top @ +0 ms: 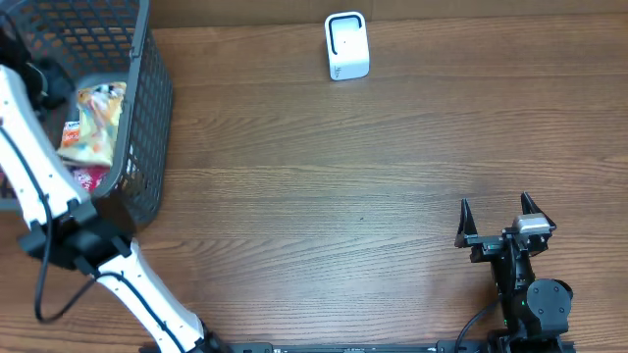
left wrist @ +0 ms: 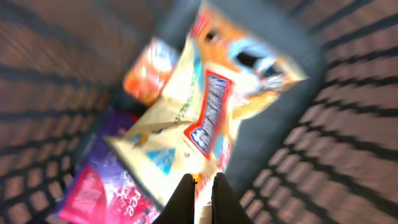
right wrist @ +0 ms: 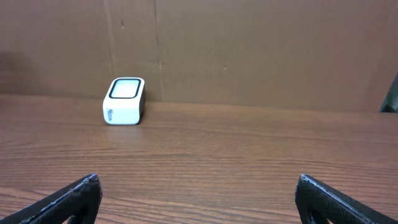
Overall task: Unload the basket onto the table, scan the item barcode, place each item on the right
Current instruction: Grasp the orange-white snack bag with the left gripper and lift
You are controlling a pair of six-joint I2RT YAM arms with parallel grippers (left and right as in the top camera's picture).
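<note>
Wooden table (top: 343, 196) with mesh basket (top: 147, 118), left wrist view alone showed left gripper (left wrist: 202, 179) closed above a snack bag (left wrist: 205, 118) inside, right gripper (top: 494, 206) stood spread, facing scanner (right wrist: 124, 101).

Reaches with the left arm (top: 39, 167) from the near edge up along the left side, white links bent at a dark elbow. Points the left pincer (left wrist: 200, 183) downward, its dark fingers (left wrist: 180, 202) drawn almost together; wrist view blurred. Holds the right arm (top: 535, 294) folded low at the near right, right pincer (top: 496, 208) aimed forward, jaws spread wide, both tips apart at the wrist view's lower corners.
</note>
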